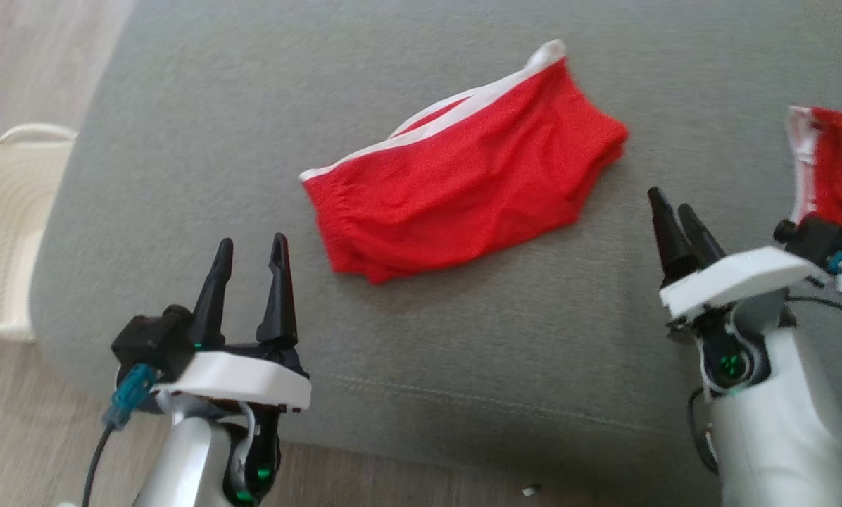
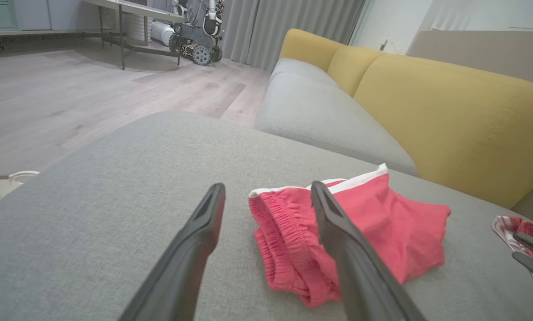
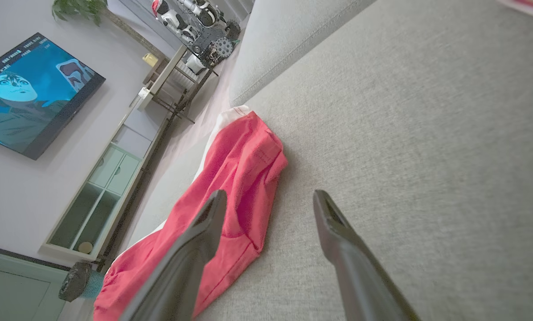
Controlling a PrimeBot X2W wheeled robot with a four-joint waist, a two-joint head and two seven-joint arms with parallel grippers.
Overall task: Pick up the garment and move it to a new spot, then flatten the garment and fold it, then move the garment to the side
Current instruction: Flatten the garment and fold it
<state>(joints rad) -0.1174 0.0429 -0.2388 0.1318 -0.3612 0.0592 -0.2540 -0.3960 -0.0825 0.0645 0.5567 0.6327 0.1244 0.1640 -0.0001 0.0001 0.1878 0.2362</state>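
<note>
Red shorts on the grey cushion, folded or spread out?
Folded. The red shorts lie doubled over on the grey cushion, with stacked fabric layers showing along their gathered end in the left wrist view.

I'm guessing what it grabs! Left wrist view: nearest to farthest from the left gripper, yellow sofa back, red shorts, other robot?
1. Red shorts: just ahead of the left gripper.
2. Yellow sofa back: behind them, right.
3. Other robot: far off, upper left.
</note>
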